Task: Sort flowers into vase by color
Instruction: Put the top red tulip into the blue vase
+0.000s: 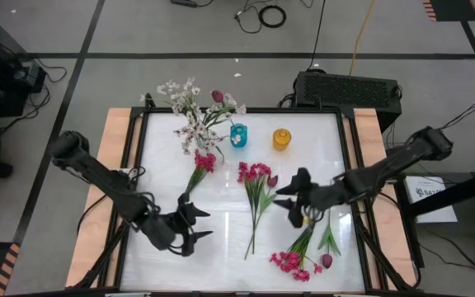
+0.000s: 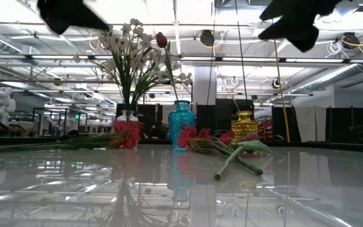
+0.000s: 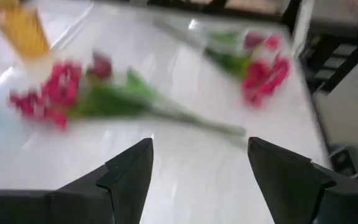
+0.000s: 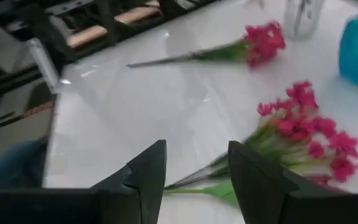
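Magenta sprigs [image 1: 258,175] number three lying loose, vases [image 1: 238,136] three; both tools [image 1: 195,224] [image 1: 291,200] gape empty.

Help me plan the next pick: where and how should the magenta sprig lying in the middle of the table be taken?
Take the middle magenta sprig on its bare lower stem, from straight above, jaws across the stem. It lies flat, blossoms toward the vases, and the right tool hangs beside it.

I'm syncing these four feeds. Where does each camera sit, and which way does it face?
High view: overhead, straight down on the table; both arms show.
Low view: at tabletop height, level toward the blue vase; arms enter from above.
Left wrist view: past the left gripper at magenta flowers.
Right wrist view: past the right gripper at the left and middle magenta flowers. High and low views share the yellow vase.
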`<state>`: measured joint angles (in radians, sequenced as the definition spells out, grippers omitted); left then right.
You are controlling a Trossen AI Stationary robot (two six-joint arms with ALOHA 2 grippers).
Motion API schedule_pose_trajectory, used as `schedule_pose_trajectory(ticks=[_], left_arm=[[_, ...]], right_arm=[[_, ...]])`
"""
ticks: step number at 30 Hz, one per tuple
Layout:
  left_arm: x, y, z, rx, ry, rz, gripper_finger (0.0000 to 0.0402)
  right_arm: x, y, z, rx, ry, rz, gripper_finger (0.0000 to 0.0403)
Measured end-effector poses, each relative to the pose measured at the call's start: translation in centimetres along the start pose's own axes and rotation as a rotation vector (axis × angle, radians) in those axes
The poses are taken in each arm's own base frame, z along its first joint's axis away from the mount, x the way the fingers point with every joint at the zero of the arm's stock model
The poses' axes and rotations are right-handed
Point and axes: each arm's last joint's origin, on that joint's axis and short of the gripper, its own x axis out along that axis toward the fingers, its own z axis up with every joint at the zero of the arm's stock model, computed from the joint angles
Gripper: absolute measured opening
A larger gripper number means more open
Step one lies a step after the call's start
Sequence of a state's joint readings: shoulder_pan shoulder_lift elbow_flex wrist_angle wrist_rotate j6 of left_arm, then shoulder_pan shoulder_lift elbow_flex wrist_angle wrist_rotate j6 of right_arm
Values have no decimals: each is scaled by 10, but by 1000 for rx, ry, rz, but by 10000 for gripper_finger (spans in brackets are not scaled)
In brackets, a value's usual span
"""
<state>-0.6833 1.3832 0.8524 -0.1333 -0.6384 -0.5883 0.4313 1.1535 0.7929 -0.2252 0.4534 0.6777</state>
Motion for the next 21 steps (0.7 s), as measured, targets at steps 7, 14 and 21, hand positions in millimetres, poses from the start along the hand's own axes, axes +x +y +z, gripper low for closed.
schedule_pose_trajectory(ticks=[7, 14, 21], left_arm=[[39, -12, -27, -22, 25, 51, 269], [81, -16, -48, -31, -11, 65, 269], [104, -12, -58, -54, -40, 78, 269]], right_arm=[[47, 11, -43, 22, 83, -156, 164], [81, 8, -77, 216, 136, -263, 171], [95, -2, -89, 334, 122, -366, 175]])
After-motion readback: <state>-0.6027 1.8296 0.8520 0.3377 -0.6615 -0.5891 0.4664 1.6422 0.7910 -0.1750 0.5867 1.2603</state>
